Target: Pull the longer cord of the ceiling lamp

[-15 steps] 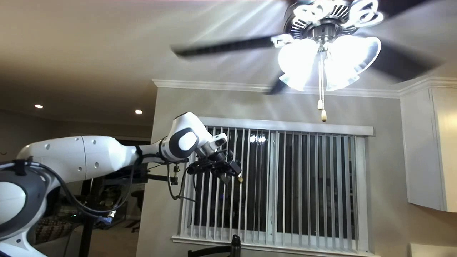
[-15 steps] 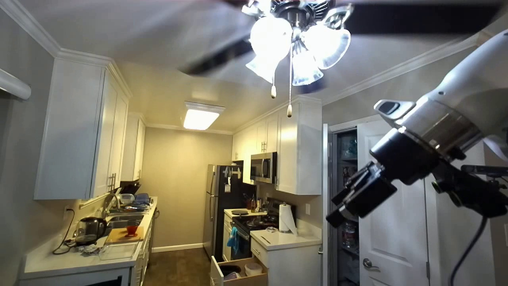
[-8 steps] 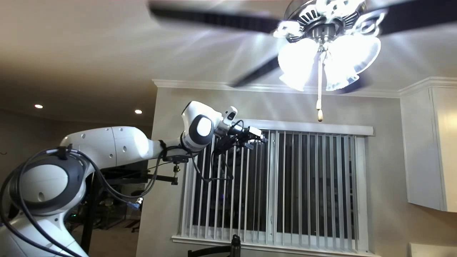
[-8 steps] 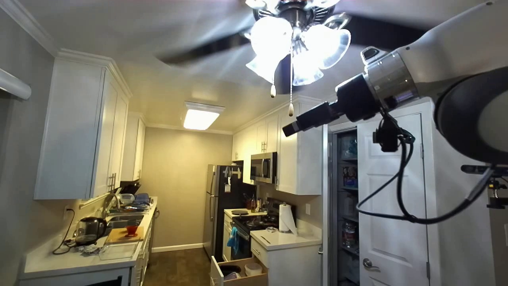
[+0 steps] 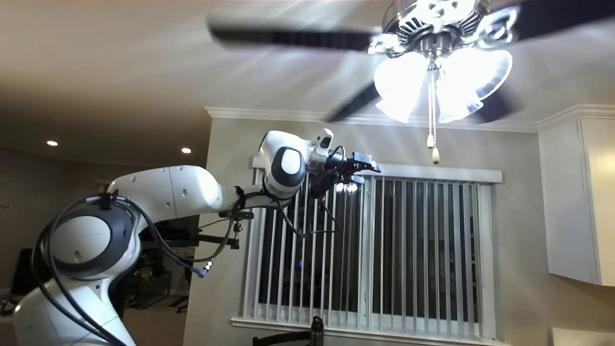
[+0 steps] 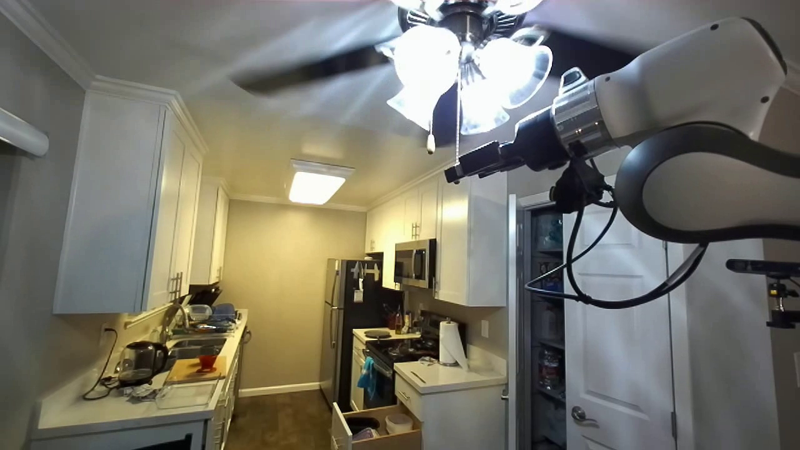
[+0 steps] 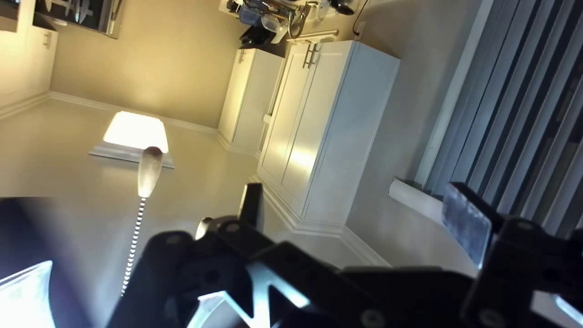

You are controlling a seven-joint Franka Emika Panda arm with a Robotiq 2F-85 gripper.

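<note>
While our hand (image 7: 357,209) gapes, empty, we should shift sideways until the longer cord (image 7: 139,221), its depth hard to judge, hangs between the fingers (image 7: 467,227).

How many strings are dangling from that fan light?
2. In an exterior view, the shorter cord hangs on the left under the ceiling lamp; the longer cord hangs to its right, its end partly hidden by the gripper. The bright shades could hide more.

A refrigerator (image 6: 351,312), microwave (image 6: 412,264), stove (image 6: 406,354), sink (image 6: 195,352) and dim shelves (image 6: 551,343), perhaps a pantry, mark this as a kitchen.
</note>
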